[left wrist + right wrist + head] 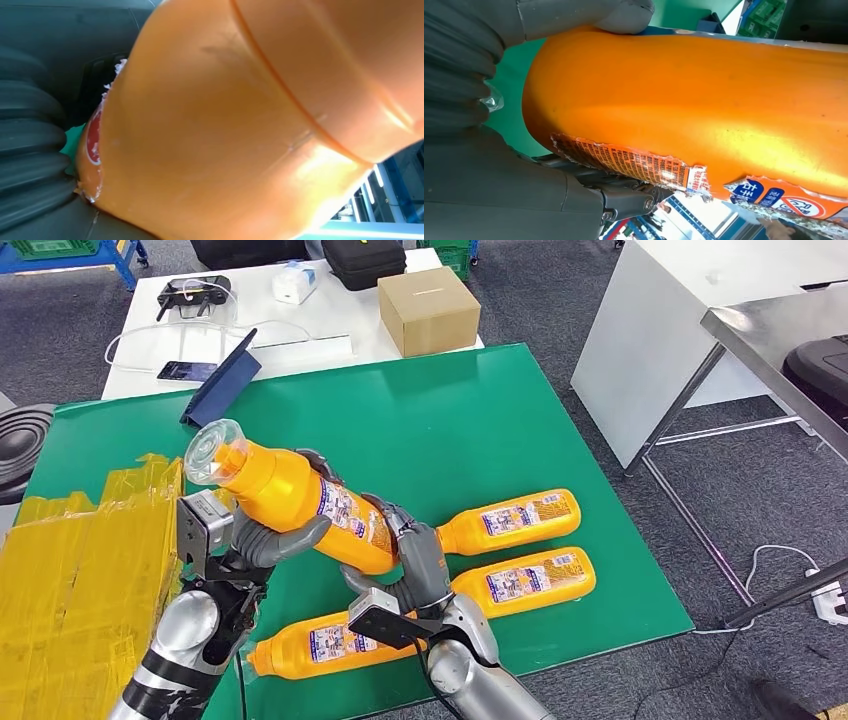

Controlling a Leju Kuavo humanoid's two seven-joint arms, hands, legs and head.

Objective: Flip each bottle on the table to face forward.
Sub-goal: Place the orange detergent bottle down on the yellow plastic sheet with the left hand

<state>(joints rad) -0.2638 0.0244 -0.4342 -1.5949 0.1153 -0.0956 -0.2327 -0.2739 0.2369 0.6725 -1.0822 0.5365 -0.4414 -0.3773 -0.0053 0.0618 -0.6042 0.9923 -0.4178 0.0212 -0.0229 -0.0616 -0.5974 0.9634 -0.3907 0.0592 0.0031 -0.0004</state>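
An orange bottle (300, 500) with a clear cap and a torn label is lifted above the green table (440, 420), tilted with its cap up and to the left. My left hand (262, 538) grips it near the neck end; its orange body (240, 125) sits close against that wrist camera. My right hand (415, 560) holds its base end, where the torn label (634, 165) shows on the body (704, 100). Three more orange bottles lie on the table: one (510, 520) and another (525, 580) to the right, a third (320, 645) near the front edge.
Crumpled yellow sheeting (80, 570) covers the table's left end. A dark tablet stand (222, 380) sits at the far edge. Behind is a white table with a cardboard box (430, 310). A metal-legged table (760, 350) stands to the right.
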